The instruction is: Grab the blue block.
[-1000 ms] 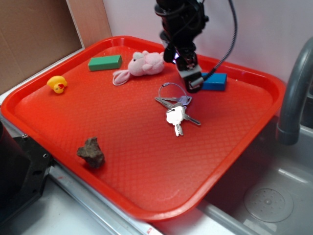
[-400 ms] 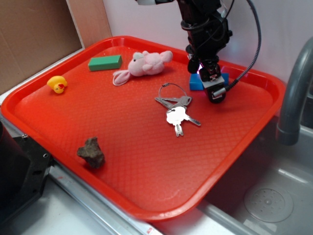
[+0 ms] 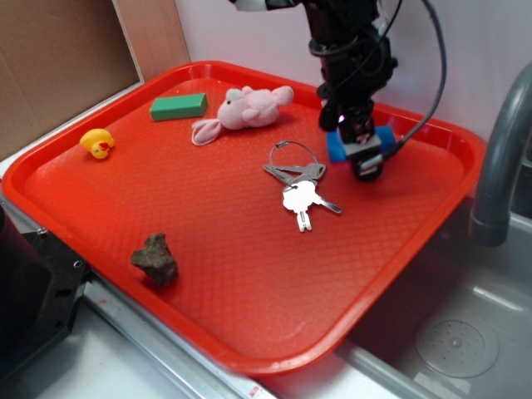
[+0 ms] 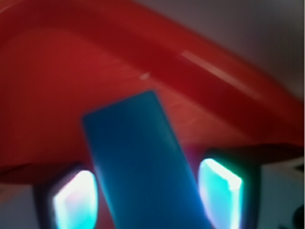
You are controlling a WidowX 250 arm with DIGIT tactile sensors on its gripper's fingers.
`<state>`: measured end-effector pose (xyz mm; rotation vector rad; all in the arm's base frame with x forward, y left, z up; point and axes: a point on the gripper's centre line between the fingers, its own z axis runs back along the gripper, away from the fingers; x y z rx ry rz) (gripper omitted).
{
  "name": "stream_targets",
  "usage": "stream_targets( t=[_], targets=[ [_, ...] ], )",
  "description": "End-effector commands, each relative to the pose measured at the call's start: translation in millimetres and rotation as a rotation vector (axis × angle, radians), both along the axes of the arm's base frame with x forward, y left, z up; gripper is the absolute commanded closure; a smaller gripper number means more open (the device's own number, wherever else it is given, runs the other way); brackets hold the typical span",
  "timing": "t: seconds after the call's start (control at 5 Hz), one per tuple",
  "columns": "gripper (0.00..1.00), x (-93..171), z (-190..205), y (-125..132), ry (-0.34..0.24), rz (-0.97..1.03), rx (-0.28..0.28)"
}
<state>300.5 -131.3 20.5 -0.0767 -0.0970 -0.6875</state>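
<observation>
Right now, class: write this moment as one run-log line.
phase: closing in | gripper: jaws open, straddling blue block | block: on red tray, not lifted | keys: untouched

We read this as a lab mock-up kitchen sink: grey faucet [image 3: 499, 158] at right, steel basin with drain [image 3: 455, 345] lower right, red tray [image 3: 249, 274] of odd props.

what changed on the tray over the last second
The gripper swung right from above the keys and came down over the blue block, its fingers now straddling it; whether it grips yet is unclear. The green block, pink plush, duck and rock stayed put.
</observation>
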Motion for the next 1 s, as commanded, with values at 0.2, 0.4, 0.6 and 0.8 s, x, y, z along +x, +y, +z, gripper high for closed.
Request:
stream_targets(
  t=[0.2,0.4,0.6,0.8],
  targets=[
    [1.0,-46.1,114.5,32.1,-0.086,0.324,-0.04],
    [1.0,-62.3,161.3,85.9,-0.058,0.581,-0.171],
    [1.0,-80.0,181.6,112.8,-0.008,0.838,-0.179],
    [1.0,-96.3,192.2,119.5,0.02,1.028,-0.13]
  ],
)
